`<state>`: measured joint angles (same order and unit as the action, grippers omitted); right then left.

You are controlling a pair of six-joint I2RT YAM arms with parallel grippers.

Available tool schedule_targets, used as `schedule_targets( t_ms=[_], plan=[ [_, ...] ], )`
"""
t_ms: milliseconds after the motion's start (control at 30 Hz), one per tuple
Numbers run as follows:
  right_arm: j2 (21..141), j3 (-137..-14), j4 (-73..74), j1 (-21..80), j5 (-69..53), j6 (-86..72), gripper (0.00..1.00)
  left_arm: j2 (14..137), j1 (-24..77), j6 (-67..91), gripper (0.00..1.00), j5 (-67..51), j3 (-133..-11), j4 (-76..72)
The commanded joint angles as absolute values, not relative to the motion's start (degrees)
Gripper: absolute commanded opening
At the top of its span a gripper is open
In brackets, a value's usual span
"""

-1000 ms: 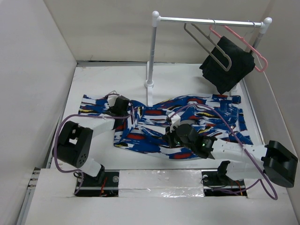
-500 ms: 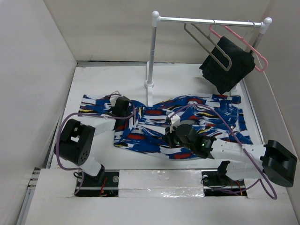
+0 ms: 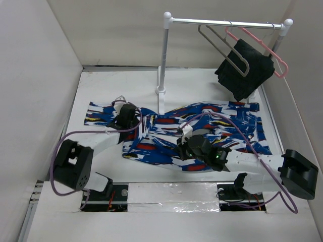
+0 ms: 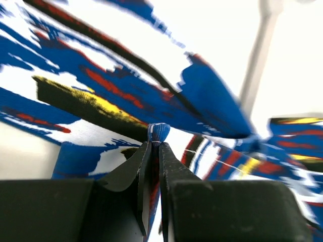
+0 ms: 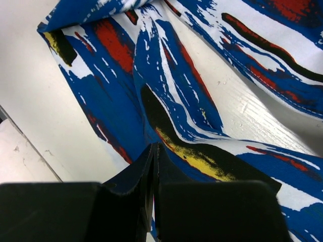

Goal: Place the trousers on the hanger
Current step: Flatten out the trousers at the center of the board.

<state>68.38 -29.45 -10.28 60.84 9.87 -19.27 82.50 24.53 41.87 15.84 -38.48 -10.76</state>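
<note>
The printed trousers (image 3: pixel 227 118) lie spread across the white table, also filling the left wrist view (image 4: pixel 101 65) and right wrist view (image 5: pixel 171 75). My left gripper (image 3: pixel 132 114) is over their left part, shut on a small raised fold of the fabric (image 4: pixel 155 143). My right gripper (image 3: pixel 184 148) is low over the middle of the trousers with its jaws shut on nothing. The grey wire hanger (image 3: pixel 247 68) hangs from the rail at the back right, empty, far from both grippers.
A white rack with a post (image 3: pixel 162 65) and a rail (image 3: pixel 227 22) stands at the back centre. A pink hanger (image 3: pixel 280 64) carrying a black cloth (image 3: pixel 247 75) hangs beside the wire hanger. White walls enclose the table on the left, back and right.
The left arm's elbow has swung down and to the left while its gripper keeps its hold on the fabric. The right gripper has hardly moved over the trousers.
</note>
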Motion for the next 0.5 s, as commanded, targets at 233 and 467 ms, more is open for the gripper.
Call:
schedule_targets(
  t_ms=[233,467],
  plan=[
    [62.4,-29.1,-6.4,60.7,21.3,-19.5,0.06,57.5,24.4,46.3,0.0,28.7,-38.3,1.6],
    [54.4,-25.1,-0.2,49.1,24.5,-25.9,0.03,37.2,26.7,48.9,0.0,37.3,-41.3,13.9]
  ],
)
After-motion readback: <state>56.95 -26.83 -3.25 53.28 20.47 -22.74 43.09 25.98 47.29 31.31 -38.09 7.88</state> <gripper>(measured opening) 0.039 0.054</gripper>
